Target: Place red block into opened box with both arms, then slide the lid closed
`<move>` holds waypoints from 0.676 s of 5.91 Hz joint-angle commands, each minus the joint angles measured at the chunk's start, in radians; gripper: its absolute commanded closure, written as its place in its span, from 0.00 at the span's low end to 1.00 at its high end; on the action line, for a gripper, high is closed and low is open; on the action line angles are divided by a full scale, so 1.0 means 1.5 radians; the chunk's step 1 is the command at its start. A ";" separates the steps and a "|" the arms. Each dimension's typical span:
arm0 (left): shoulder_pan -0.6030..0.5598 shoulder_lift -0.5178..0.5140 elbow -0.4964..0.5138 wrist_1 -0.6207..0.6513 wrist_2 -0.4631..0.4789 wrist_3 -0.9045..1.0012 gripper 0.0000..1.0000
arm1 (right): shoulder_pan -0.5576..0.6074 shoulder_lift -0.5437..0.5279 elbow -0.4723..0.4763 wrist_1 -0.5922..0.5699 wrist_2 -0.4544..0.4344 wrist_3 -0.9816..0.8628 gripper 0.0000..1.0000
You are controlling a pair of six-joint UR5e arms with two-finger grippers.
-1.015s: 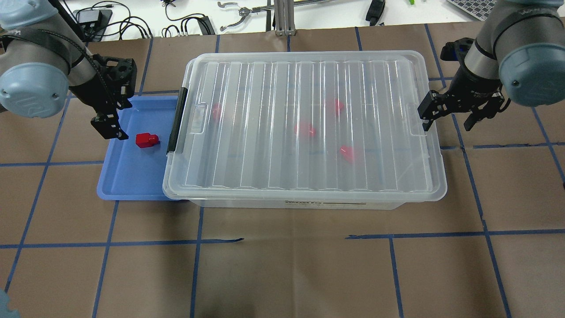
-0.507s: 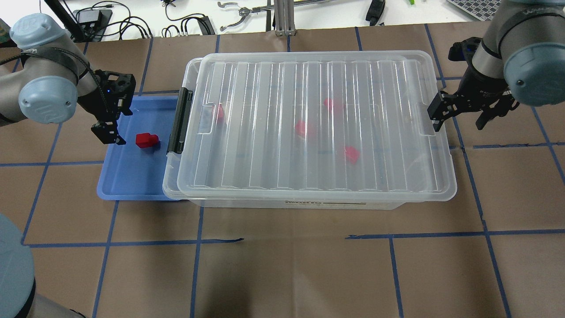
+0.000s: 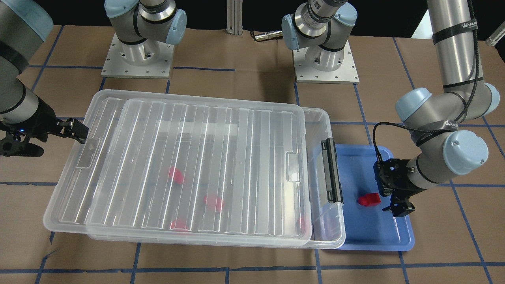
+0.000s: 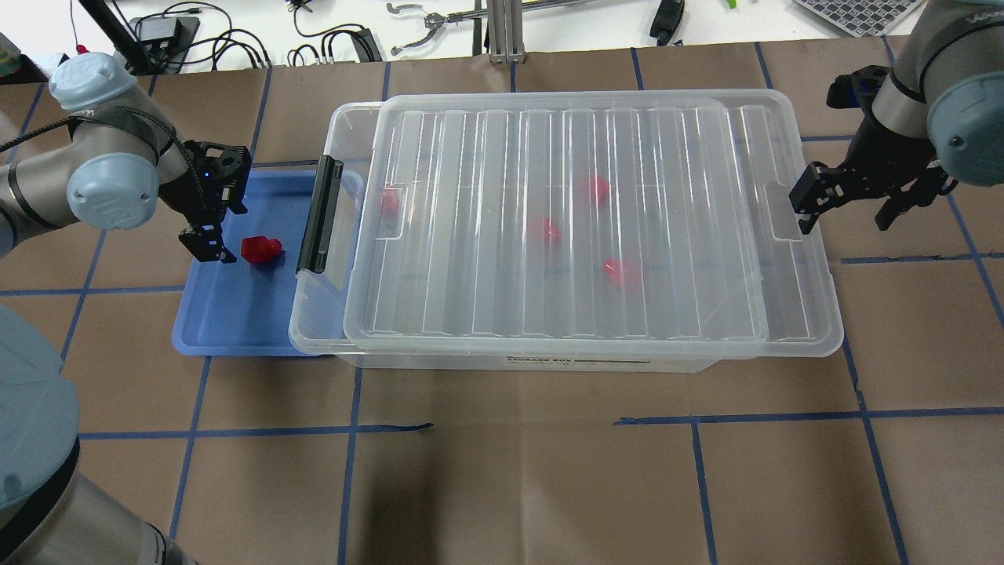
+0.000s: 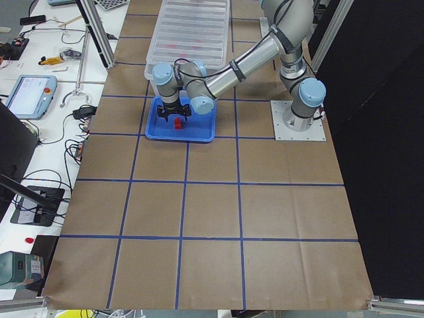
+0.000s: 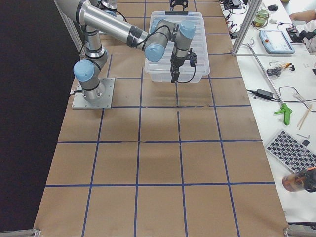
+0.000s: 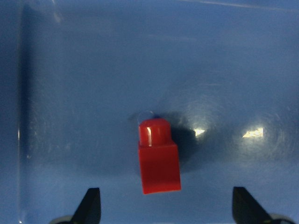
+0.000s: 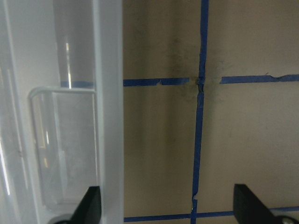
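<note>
the brown paper table (image 4: 502, 486), gridded in blue tape, looks unchanged. the box (image 4: 439, 362), a shallow clear bin with rounded corners and a black latch bar (image 4: 316, 216) on one short end, has not shifted either. the lid (image 4: 502, 157), a thin clear sheet with parallel ridges, has moved. over the last second it has slid toward the robot's right, so it now overhangs that end of the box and leaves a strip open beside the latch bar. that strip is the way in for the block, though i judge it still too narrow for a gripper to lower through. four red shapes (image 4: 620, 271) show blurred through the ridged plastic, already inside.

the blue tray (image 4: 227, 314) is smooth and glossy and sits just beside the latch end.

the right gripper (image 4: 851, 205) has travelled outward with the lid's end. its jaws are spread wide with nothing between them, and one finger is at the lid's rim by the tab. the wrist view is too close to show whether that finger presses the rim or only sits beside it.

the left gripper (image 7: 167, 205) has dropped lower over the tray, jaws apart and empty. the red block (image 7: 159, 163) lies untouched on the tray floor, just ahead of the fingertips and between their lines, its stub pointing away.
</note>
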 commanded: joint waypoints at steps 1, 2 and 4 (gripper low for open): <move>0.000 -0.016 0.004 0.004 -0.013 -0.006 0.02 | -0.029 0.001 0.000 -0.002 -0.028 -0.031 0.00; -0.005 -0.020 -0.004 0.005 -0.013 -0.005 0.03 | -0.030 0.001 0.000 -0.021 -0.046 -0.039 0.00; -0.002 -0.041 0.005 0.013 -0.008 -0.002 0.06 | -0.032 0.001 -0.002 -0.029 -0.067 -0.038 0.00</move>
